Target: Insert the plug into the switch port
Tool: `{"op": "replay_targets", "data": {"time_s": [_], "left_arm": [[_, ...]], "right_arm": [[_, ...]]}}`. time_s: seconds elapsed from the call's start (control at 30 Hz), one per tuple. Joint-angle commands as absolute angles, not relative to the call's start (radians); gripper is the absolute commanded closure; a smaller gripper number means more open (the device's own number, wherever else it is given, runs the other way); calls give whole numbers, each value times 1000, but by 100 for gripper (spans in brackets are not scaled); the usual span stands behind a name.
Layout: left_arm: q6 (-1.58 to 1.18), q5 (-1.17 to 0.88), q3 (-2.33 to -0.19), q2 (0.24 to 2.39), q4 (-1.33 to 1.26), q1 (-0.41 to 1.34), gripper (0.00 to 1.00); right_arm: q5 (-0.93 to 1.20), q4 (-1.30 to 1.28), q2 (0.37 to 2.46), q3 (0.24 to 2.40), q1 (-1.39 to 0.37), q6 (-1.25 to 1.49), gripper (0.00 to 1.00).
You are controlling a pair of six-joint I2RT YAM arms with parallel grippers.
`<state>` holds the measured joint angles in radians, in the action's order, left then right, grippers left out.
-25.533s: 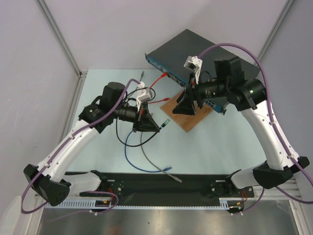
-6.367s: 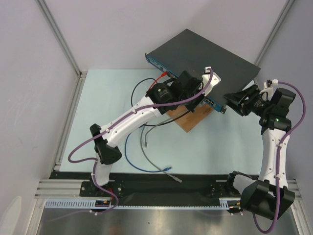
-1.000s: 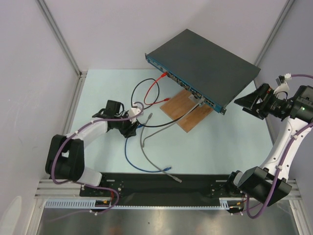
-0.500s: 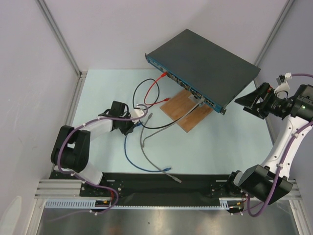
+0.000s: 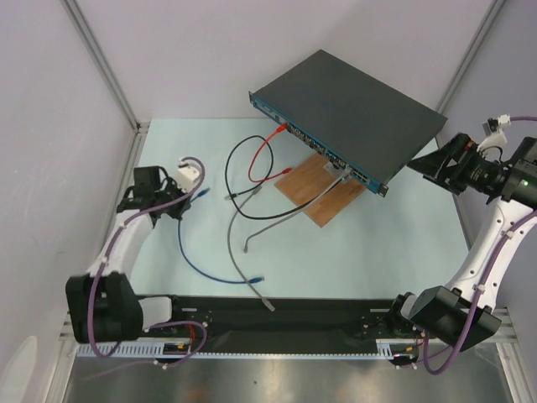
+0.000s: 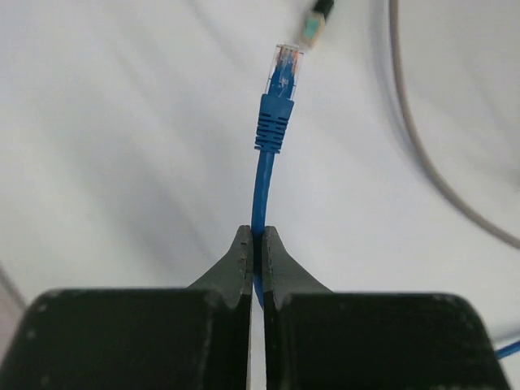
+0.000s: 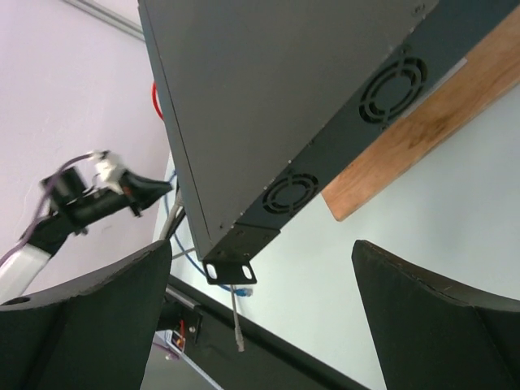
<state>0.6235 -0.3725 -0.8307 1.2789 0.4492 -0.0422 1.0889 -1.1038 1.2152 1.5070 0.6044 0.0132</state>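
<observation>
The black switch lies at the back right, its blue port strip facing the table, one end resting on a wooden board. My left gripper is at the far left of the table, well away from the switch. In the left wrist view that gripper is shut on the blue cable a short way behind its boot, and the clear plug sticks out ahead of the fingers. My right gripper hangs open beside the switch's right end, holding nothing.
Red and black cables run from the ports. A grey cable is plugged in near the board, and a loose grey one ends near the front rail. The blue cable loops over the mat. Frame posts stand at both sides.
My left gripper has shut on the blue cable and pulled it back to the left, dragging the blue and grey cables across the mat. The right arm has moved out to the switch's right end.
</observation>
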Motion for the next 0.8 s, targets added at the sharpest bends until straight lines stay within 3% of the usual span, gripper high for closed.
{"op": "replay_targets", "data": {"time_s": [0.0,0.3,0.53,0.77], "left_arm": [[597,-553,-934,1123,560,-84,100],[502,-722,-1118,885,664,-8,100],[399,-893,-1412,1006,859,152,100],[305,-974,-1496,1078,968,356,100]], "right_arm": [[1134,-1017,1187,1545,609,75,0],[1192,-839,1154,1543,545,212,0],[1126,-663,1074,1536,398,218,0],[942,-555,989,1539,65,-39,5]]}}
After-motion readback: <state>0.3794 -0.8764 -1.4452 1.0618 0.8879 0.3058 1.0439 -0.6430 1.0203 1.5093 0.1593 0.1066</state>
